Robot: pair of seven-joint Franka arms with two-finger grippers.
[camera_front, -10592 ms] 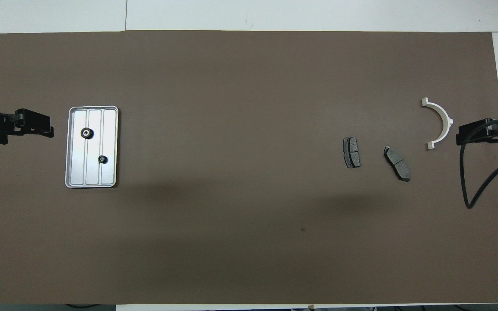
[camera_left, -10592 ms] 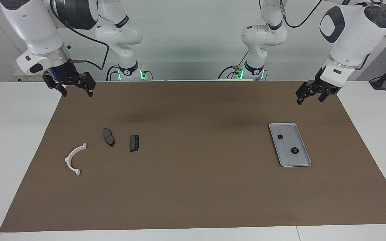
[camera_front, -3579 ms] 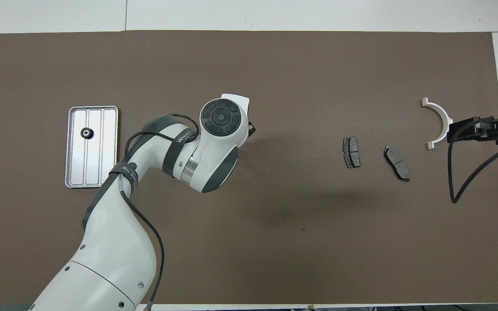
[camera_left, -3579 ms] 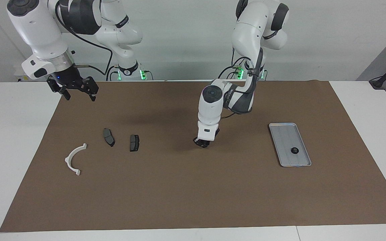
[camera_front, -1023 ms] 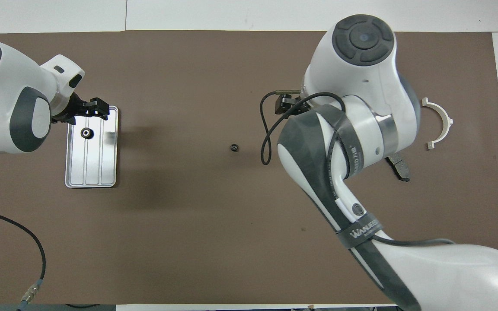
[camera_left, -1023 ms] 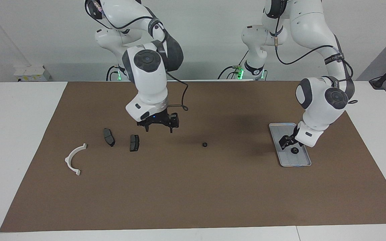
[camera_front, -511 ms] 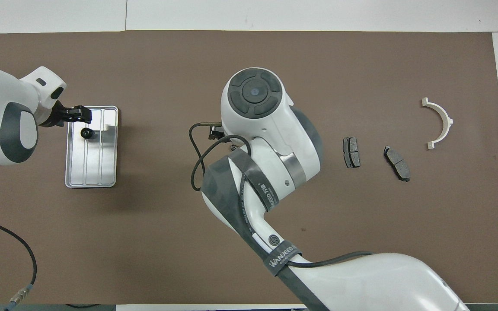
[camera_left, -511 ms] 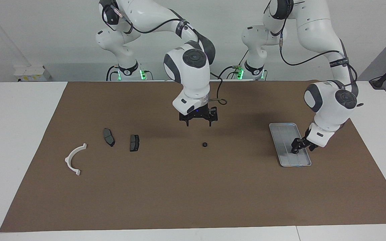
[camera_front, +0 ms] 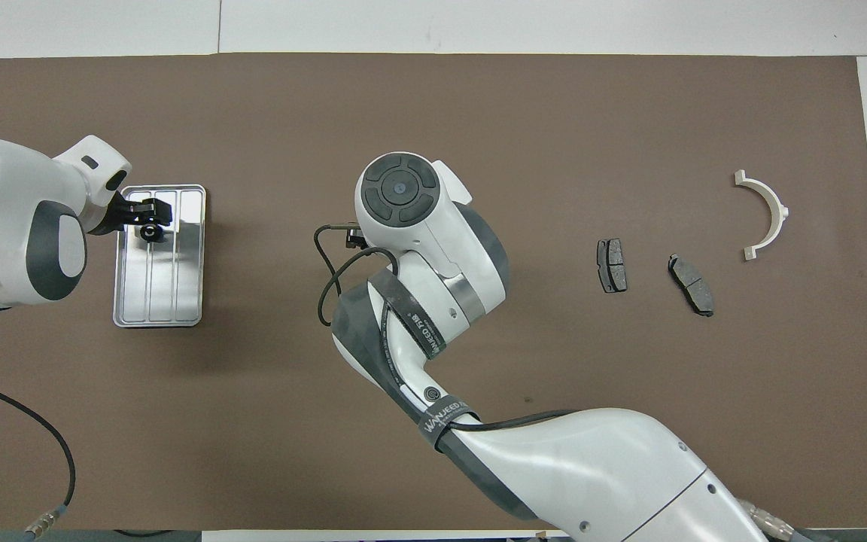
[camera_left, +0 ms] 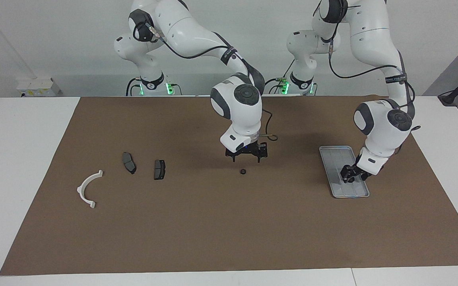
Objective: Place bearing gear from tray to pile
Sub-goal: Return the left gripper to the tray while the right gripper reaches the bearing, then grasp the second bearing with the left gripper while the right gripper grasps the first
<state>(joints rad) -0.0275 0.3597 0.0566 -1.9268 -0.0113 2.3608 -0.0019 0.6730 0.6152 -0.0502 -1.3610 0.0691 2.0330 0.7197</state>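
A flat silver tray (camera_left: 344,190) lies on the brown mat (camera_left: 229,230) of the worktop, toward the left arm's end, and serves here as the landmark. The left gripper (camera_left: 348,177) is lowered into the tray, over its part farther from the robots, and in the overhead view its jaws are seen open at a small black bearing gear (camera_front: 150,232) which sits low in the tray; whether the gear rests on the tray floor cannot be told. A second, smaller bearing gear (camera_left: 243,172) lies on the mat well apart from the tray, toward the right arm's end, about midway between the tray and the pile. The right gripper (camera_left: 247,157) is held in the air just above that smaller gear, without contact, and its jaws are spread wide with nothing between them. The pile is found still farther from the tray, toward the right arm's end: two dark brake-pad plates (camera_left: 159,169) (camera_left: 129,163) lie near each other, and a white plastic arc (camera_left: 88,189) lies farthest from the tray, apart from both plates.
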